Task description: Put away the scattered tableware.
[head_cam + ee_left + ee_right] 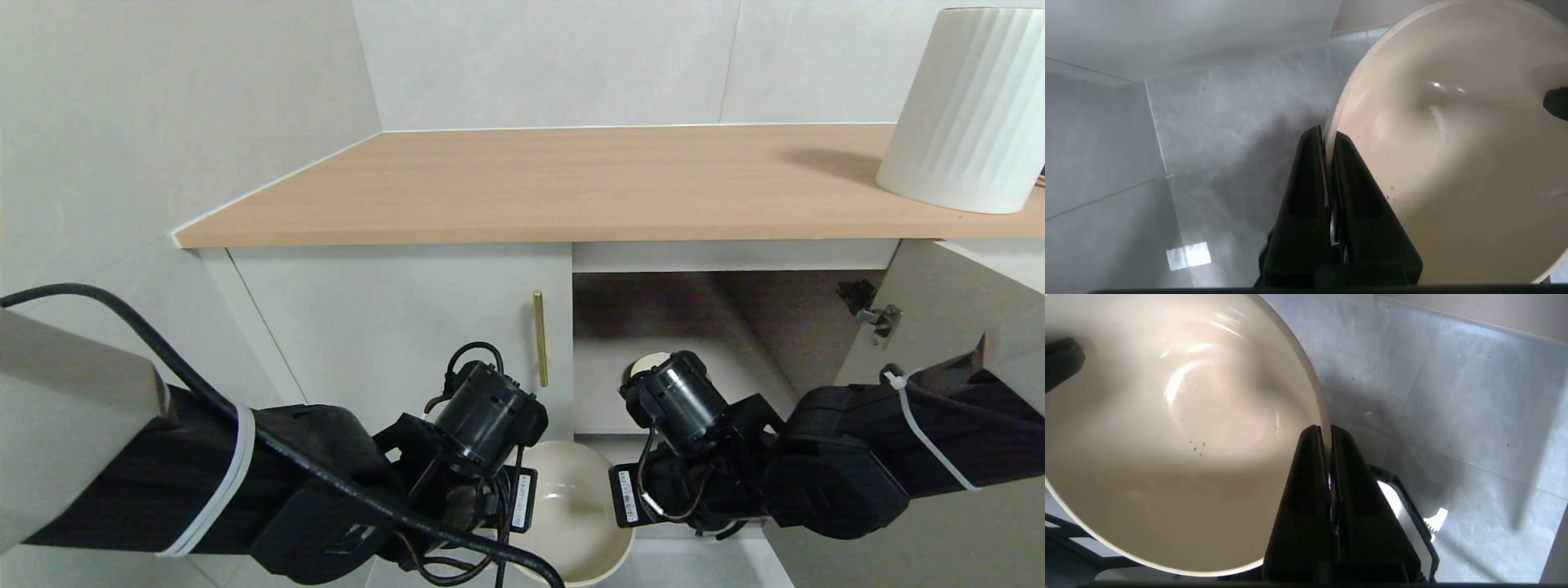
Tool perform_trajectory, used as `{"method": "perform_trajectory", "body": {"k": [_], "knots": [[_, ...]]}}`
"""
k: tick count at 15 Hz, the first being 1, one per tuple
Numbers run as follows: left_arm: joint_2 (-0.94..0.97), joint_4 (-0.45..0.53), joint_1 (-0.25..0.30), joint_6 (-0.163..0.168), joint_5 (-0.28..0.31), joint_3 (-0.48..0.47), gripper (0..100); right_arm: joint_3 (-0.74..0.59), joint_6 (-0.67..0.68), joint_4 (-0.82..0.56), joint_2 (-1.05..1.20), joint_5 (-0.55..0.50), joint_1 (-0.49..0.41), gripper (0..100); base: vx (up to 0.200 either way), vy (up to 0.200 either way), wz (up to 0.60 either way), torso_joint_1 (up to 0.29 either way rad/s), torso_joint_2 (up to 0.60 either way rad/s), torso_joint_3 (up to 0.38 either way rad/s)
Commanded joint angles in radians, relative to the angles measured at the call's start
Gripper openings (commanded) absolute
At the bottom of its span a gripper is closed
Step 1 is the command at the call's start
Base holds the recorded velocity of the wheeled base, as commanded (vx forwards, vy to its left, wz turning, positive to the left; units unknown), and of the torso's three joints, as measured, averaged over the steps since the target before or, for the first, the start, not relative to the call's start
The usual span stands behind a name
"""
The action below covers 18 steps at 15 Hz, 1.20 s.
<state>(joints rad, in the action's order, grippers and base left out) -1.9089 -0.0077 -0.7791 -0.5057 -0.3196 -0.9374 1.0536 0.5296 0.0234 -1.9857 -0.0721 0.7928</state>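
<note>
I am pinching the cream, glazed ceramic bowl point(571, 510) by its rim from 2 sides. My left tool point(1328, 140) is clamping its narrow fingers over the lip on the left, and my right tool point(1325, 437) is doing the same on the opposite lip. Gripping both edges is steadying the wide, shallow bowl and holding it level, which I judge 1 thin-rim grip alone would not manage. The bowl is hanging low above the grey tiled floor point(1208, 163), just in front of the white cabinet, mouth up, with a few dark specks inside.

Just beyond, the cabinet's right door point(947, 327) is standing open on its metal hinge point(878, 317). That is leaving the pale shelf point(604, 400) inside directly ahead of the bowl, and I am expecting the bowl to go there. Something small, round and cream point(645, 365) is peeking out past my right wrist on that shelf. I cannot tell what it is, and it may be taking up room. The left door point(392, 327), with its slim brass handle point(540, 339), is sitting closed, so its edge is narrowing the way in beside my left arm.

Farther up, the wooden tabletop point(571, 180) is carrying a tall white ribbed container point(967, 106) at the right, well apart from my work.
</note>
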Motion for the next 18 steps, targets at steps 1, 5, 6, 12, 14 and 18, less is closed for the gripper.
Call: {"method": "perform_trajectory", "body": {"k": [1, 5, 6, 12, 14, 18], "knots": [[0.001, 0.000, 0.000, 0.000, -0.001, 0.000, 0, 0.000, 0.000, 0.000, 0.001, 0.000, 0.000, 0, 0.000, 0.000, 0.00, 0.000, 0.00, 0.000], [0.005, 0.000, 0.000, -0.005, -0.003, 0.000, 0, 0.000, -0.002, 0.000, -0.002, 0.000, 0.000, 0, 0.000, 0.000, 0.00, 0.000, 0.00, 0.000], [0.005, 0.000, 0.000, -0.005, -0.003, 0.000, 0, 0.000, -0.002, 0.000, -0.002, 0.000, 0.000, 0, 0.000, 0.000, 0.00, 0.000, 0.00, 0.000], [0.008, 0.000, 0.000, -0.005, -0.003, 0.000, 100, -0.001, -0.002, -0.002, -0.001, 0.000, 0.000, 0, 0.000, 0.000, 0.00, 0.000, 0.00, 0.000], [0.008, 0.000, 0.000, -0.007, -0.003, -0.001, 100, -0.001, -0.002, -0.002, -0.001, 0.000, 0.000, 0, 0.000, 0.000, 0.00, 0.000, 0.00, 0.000], [0.008, 0.000, 0.001, -0.007, -0.004, -0.003, 100, -0.012, -0.010, -0.011, 0.005, -0.003, -0.003, 0, 0.000, 0.000, 0.00, 0.000, 0.00, 0.000]]}}
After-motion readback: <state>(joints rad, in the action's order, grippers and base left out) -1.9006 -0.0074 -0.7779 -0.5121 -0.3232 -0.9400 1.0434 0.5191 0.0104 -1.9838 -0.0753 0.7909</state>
